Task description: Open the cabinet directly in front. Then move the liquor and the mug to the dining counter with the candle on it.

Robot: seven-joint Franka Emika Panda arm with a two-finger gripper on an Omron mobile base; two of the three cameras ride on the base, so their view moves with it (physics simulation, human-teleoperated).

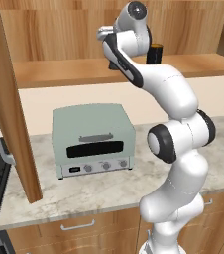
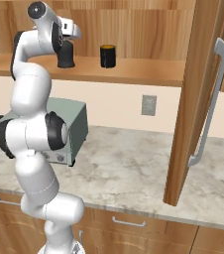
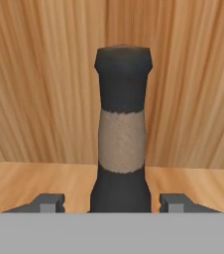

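Though tall and near-black, the liquor on the cabinet shelf likely handles heavy, rigid, slick, breakable; take its body below the neck. Gripper straddles it, jaws apart, not yet touching.

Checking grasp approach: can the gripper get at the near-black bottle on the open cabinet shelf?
Likely yes: gripper straddles the near-black bottle, both wooden doors swung aside.

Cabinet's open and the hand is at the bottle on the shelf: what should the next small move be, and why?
Probably finish closing the gripper on the liquor, then lift. The bottle sits centred between the fingertips, with gaps still on both sides, and the mug stands apart on the cabinet shelf.
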